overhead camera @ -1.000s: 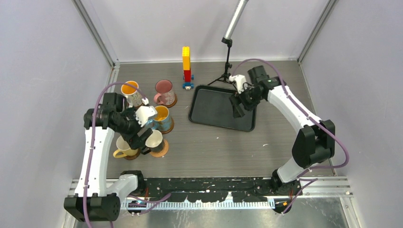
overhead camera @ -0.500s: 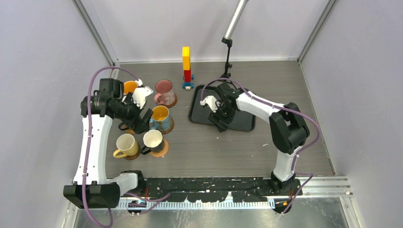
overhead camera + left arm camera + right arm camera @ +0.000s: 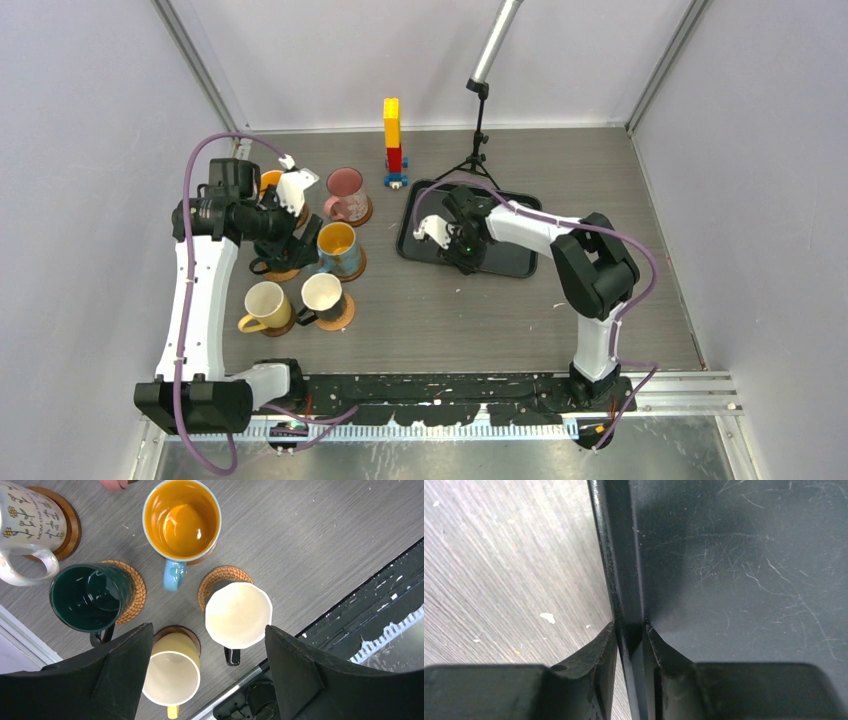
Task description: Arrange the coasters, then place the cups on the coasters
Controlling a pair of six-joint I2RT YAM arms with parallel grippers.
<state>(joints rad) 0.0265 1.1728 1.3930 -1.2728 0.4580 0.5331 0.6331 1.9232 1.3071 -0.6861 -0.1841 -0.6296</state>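
Six cups stand on coasters at the left. The left wrist view shows the patterned cup (image 3: 30, 522) on a brown coaster (image 3: 71, 525), the blue cup (image 3: 181, 520), the teal cup (image 3: 89, 597) on a woven coaster (image 3: 136, 587), the white cup (image 3: 238, 615) on a woven coaster (image 3: 220, 574) and the cream-yellow cup (image 3: 172, 675) on a dark coaster (image 3: 182, 631). The pink cup (image 3: 346, 186) stands farther back. My left gripper (image 3: 209, 630) hangs open above the group, holding nothing. My right gripper (image 3: 629, 630) is shut on the black tray's rim (image 3: 621, 555).
The black tray (image 3: 510, 215) lies right of centre, with my right gripper (image 3: 462, 252) at its near left edge. A toy brick tower (image 3: 392, 140) and a black tripod stand (image 3: 478, 140) are behind it. The table's black front rail (image 3: 450, 385) runs along the near edge.
My right gripper swung from the tray's far right side to its near left edge and closed on the rim. My left gripper drew back from the near cups toward the far left, still open.
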